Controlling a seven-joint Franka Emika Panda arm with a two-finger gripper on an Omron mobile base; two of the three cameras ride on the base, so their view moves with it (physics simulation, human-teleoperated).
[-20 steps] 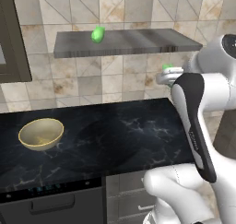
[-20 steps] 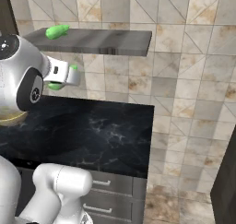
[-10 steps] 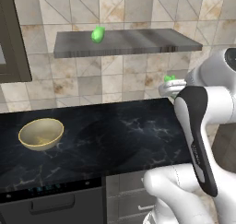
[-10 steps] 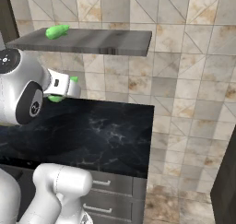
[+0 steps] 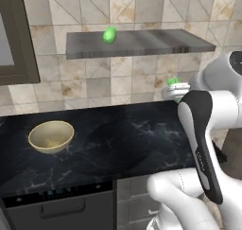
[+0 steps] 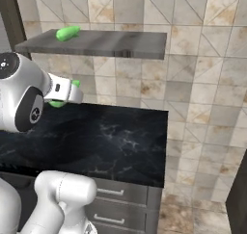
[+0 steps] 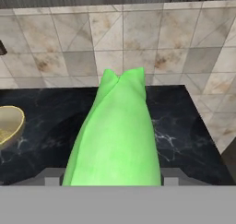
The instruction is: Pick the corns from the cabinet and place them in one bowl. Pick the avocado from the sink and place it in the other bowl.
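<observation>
My gripper [image 5: 176, 89] is shut on one bright green corn [image 7: 116, 135], which hangs above the right part of the black counter. The held corn [image 6: 60, 103] sticks out past the white hand. A second corn [image 5: 109, 35] lies on the dark grey cabinet shelf [image 5: 142, 42], toward its left end, and appears as a corn [image 6: 67, 33] on the shelf [image 6: 101, 43]. The pale yellow-tan bowl [image 5: 51, 136] stands empty on the counter far to the left, its rim [image 7: 10, 122] at the picture's left edge. The avocado, the sink and the reddish-brown bowl are out of view.
The black marble counter [image 5: 118, 144] runs under the shelf and ends at a right edge [image 6: 164, 146], with tiled floor [image 6: 193, 214] beyond. A dark-framed window panel [image 5: 16, 39] stands at the left. Drawers [image 6: 120, 199] sit below the counter.
The gripper has come down from just under the shelf, still shut on the corn, and drawn back a little from the wall. The other corn and the bowl have not moved.
</observation>
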